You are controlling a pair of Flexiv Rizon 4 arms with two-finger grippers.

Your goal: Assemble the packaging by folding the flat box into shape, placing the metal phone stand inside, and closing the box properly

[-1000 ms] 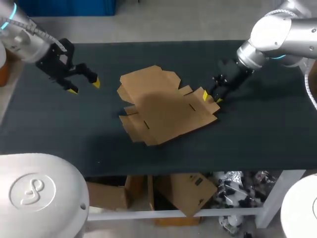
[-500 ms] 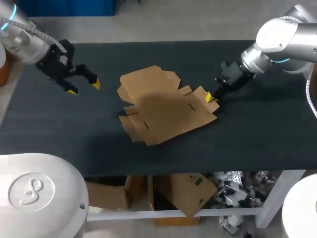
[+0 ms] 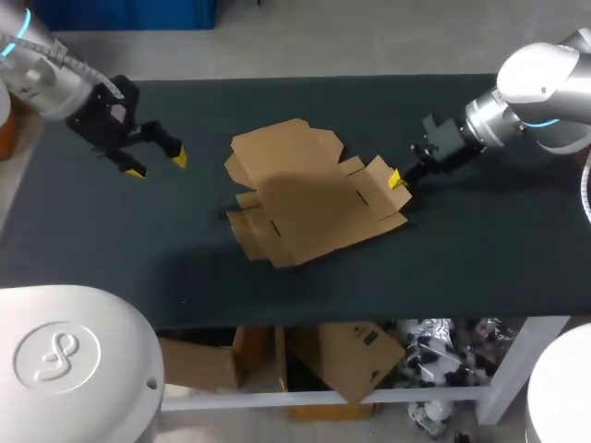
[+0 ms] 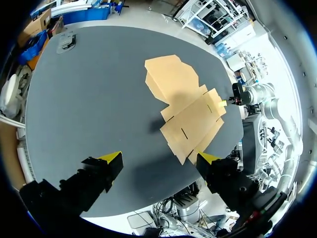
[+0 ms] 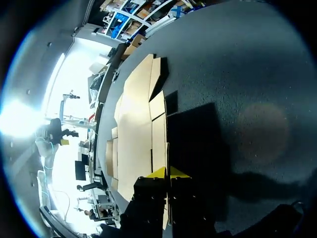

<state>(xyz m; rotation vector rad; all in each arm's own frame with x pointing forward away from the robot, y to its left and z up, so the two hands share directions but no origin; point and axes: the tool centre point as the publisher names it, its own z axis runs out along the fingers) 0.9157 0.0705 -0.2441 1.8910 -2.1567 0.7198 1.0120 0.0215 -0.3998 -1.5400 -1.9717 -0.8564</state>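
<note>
The flat box (image 3: pixel 314 208) lies open in the middle of the dark counter (image 3: pixel 480 240). It is brown card, not folded up, with little flaps sticking out all round its edge.

The right arm (image 3: pixel 545 88) comes in from the right side. The right fingers (image 3: pixel 397 180) are at the box's right end and are pinched close together on 1 flap (image 3: pixel 380 175), so they are holding the box there. That flap looks lifted a little off the counter. From the right wrist view the 2 yellow tips (image 5: pixel 158 173) sit almost touching, with the thin edge of the card (image 5: pixel 136 119) between them, and they hide the bit of flap they hold. A dark shadow (image 5: pixel 198 148) lies on the counter beside the box.

The left arm (image 3: pixel 46 69) is at the far left. The left fingers (image 3: pixel 178 159) are spread wide and hold nothing. They hang above the counter, well apart from the box. In the left wrist view the box (image 4: pixel 190 111) is ahead of the 2 wide tips (image 4: pixel 111 158).

A small grey thing (image 4: pixel 67 42) sits near a far corner of the counter, well apart from the box. I cannot tell what it is
</note>
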